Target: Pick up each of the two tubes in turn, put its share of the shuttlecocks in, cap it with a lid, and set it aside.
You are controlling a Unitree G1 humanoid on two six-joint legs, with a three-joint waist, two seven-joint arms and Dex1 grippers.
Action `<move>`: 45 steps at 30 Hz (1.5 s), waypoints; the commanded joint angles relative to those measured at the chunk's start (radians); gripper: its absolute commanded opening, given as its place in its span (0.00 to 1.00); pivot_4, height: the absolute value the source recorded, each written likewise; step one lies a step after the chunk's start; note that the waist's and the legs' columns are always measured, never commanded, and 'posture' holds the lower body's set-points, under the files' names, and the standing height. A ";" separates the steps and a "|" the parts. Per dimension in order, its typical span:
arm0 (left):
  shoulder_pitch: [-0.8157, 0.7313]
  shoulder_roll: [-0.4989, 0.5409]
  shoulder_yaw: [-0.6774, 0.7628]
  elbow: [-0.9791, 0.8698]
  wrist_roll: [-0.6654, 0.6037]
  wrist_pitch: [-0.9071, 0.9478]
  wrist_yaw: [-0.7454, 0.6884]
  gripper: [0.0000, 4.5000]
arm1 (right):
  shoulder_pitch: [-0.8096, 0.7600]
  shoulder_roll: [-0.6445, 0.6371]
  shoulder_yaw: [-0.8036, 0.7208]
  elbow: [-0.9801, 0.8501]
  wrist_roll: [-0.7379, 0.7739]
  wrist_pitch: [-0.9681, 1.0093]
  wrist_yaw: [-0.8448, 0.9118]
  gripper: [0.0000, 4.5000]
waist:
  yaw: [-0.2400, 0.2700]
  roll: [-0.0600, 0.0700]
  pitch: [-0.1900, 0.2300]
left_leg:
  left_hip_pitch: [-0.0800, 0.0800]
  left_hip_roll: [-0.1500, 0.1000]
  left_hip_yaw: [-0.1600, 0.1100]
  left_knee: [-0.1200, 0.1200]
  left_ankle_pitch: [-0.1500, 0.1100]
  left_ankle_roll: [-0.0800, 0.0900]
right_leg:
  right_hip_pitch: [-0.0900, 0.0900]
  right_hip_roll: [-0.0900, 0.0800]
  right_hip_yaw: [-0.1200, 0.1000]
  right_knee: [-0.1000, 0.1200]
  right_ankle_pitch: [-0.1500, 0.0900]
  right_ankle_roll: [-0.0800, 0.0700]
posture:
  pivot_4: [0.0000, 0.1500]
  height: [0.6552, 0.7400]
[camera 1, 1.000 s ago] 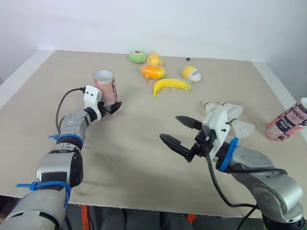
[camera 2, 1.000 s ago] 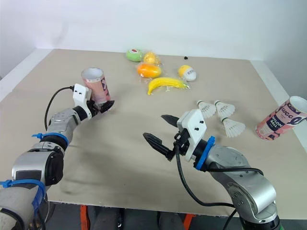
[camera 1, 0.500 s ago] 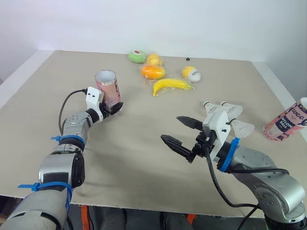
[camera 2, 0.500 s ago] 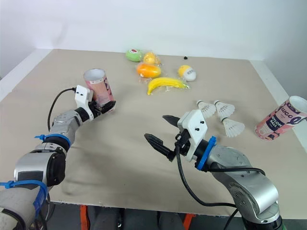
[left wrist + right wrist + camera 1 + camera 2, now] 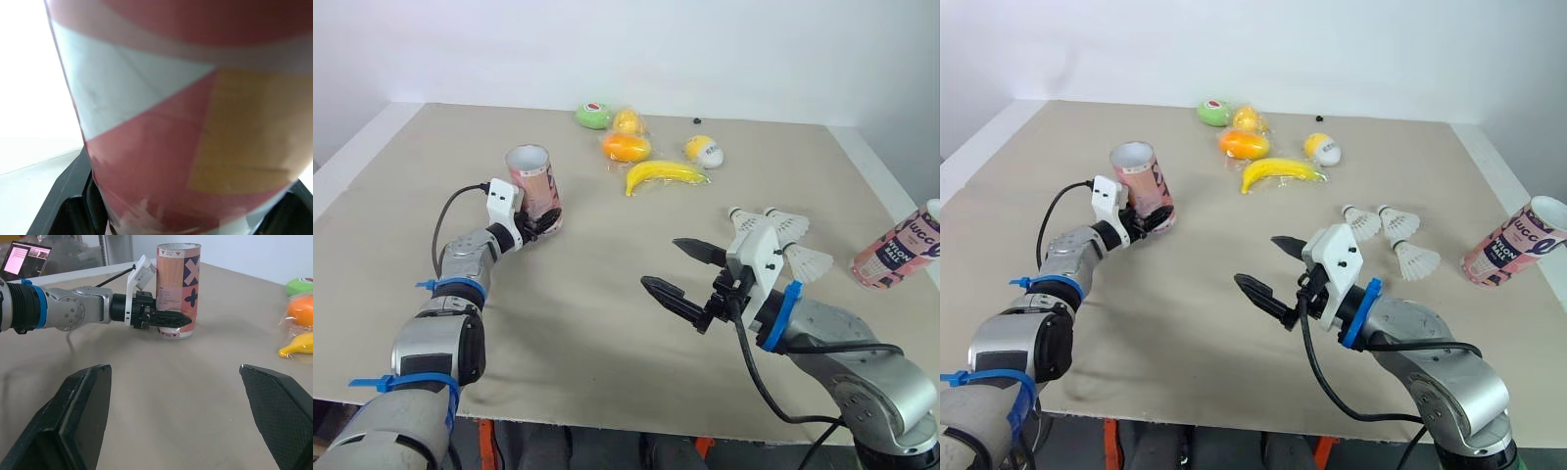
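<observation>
Right wrist view: left gripper (image 5: 182,322) pinching pink tube (image 5: 178,284) near base, tube upright on table (image 5: 587,304). Right gripper (image 5: 659,262) spread wide, empty, above table. Three shuttlecocks (image 5: 781,237) near right gripper, outer side; second tube (image 5: 899,250) beyond them.

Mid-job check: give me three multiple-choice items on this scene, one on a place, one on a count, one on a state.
1. Where do the shuttlecocks lie?
A) inside a tube
B) on the table, to the right of the right gripper
C) beside the banana

2. How many shuttlecocks are out?
A) three
B) two
C) five

3. The left gripper is:
A) open above the table
B) shut on a shuttlecock
C) shut on the pink tube

Answers:
1 B: they lie in a cluster on the bare tabletop, just beyond that gripper.
2 A: three white feather skirts can be counted.
3 C: the right wrist view shows its jaws clamped on the tube's base.
</observation>
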 commanded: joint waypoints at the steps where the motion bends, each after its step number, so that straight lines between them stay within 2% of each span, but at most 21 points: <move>1: -0.004 0.033 -0.014 -0.044 0.013 -0.024 -0.071 0.68 | 0.000 -0.021 -0.052 -0.009 -0.013 0.011 -0.027 1.00 | 0.000 0.000 0.000 | 0.000 0.000 0.000 0.000 0.000 0.000 | 0.000 0.000 0.000 0.000 0.000 0.000 | 1.00 0.43; 3: -0.005 0.045 -0.038 -0.065 0.023 -0.026 -0.146 0.68 | -0.002 -0.023 -0.067 0.027 -0.035 0.036 -0.062 1.00 | 0.000 0.000 0.000 | 0.000 0.000 0.000 0.000 0.000 0.000 | 0.000 0.000 0.000 0.000 0.000 0.000 | 1.00 0.43; 8: 0.014 0.116 -0.159 -0.201 0.027 0.069 -0.614 0.68 | -0.029 -0.006 -0.107 0.159 -0.101 0.107 -0.169 1.00 | 0.000 0.000 0.000 | 0.000 0.000 0.000 0.000 0.000 -0.001 | 0.000 0.000 0.000 0.000 0.001 -0.001 | 1.00 0.43; 12: 0.007 0.183 -0.233 -0.282 0.045 0.115 -0.781 0.68 | -0.077 0.011 -0.111 0.263 -0.149 0.121 -0.212 1.00 | -0.004 0.000 0.000 | 0.000 0.001 0.000 0.000 0.000 -0.001 | -0.001 0.001 0.000 0.001 0.000 -0.002 | 1.00 0.43; 15: 0.003 0.240 -0.341 -0.347 0.058 0.126 -0.812 0.68 | -0.128 0.031 -0.100 0.361 -0.199 0.096 -0.228 1.00 | -0.004 0.000 0.000 | 0.000 0.001 0.000 0.000 0.001 0.000 | -0.002 0.002 0.000 0.002 0.000 -0.003 | 1.00 0.43; 18: 0.027 0.351 -0.537 -0.490 0.008 0.155 -0.817 0.68 | -0.164 0.049 -0.074 0.450 -0.245 0.053 -0.209 1.00 | -0.004 0.000 0.000 | -0.002 0.002 0.000 0.000 0.001 0.000 | -0.005 0.002 0.000 0.002 0.001 -0.003 | 1.00 0.43; 23: 0.064 0.500 -0.738 -0.658 -0.079 0.207 -0.817 0.68 | -0.200 0.064 -0.060 0.560 -0.311 0.000 -0.191 1.00 | -0.006 0.002 0.000 | -0.003 0.003 0.001 -0.002 0.000 0.000 | -0.006 0.002 0.001 0.002 0.000 -0.004 | 1.00 0.43; 33: 0.088 0.630 -0.883 -0.909 -0.261 0.332 -0.817 0.68 | -0.338 0.086 -0.038 0.874 -0.420 -0.173 -0.117 1.00 | -0.009 0.004 0.001 | -0.003 0.002 0.002 0.000 0.000 0.000 | -0.008 0.002 0.002 0.005 -0.001 -0.004 | 1.00 0.43; 39: 0.094 0.654 -0.921 -0.962 -0.276 0.354 -0.817 0.68 | -0.446 0.104 -0.021 1.087 -0.483 -0.279 -0.072 1.00 | -0.007 0.005 0.001 | -0.003 0.002 0.002 0.000 0.000 0.000 | -0.008 0.003 0.002 0.005 -0.001 -0.004 | 1.00 0.43; 43: 0.094 0.631 -0.916 -0.927 -0.242 0.324 -0.817 0.65 | -0.521 0.109 -0.012 1.247 -0.528 -0.374 -0.065 0.76 | -0.007 0.005 0.002 | -0.003 0.002 0.002 0.000 0.000 0.000 | -0.009 0.002 0.003 0.006 -0.001 -0.004 | 1.00 0.43; 45: 0.097 0.626 -0.917 -0.926 -0.236 0.318 -0.817 0.65 | -0.523 0.116 -0.011 1.254 -0.532 -0.390 -0.051 0.51 | -0.006 0.006 0.002 | -0.003 0.002 0.003 0.000 0.000 0.000 | -0.009 0.002 0.003 0.006 -0.001 -0.004 | 1.00 0.43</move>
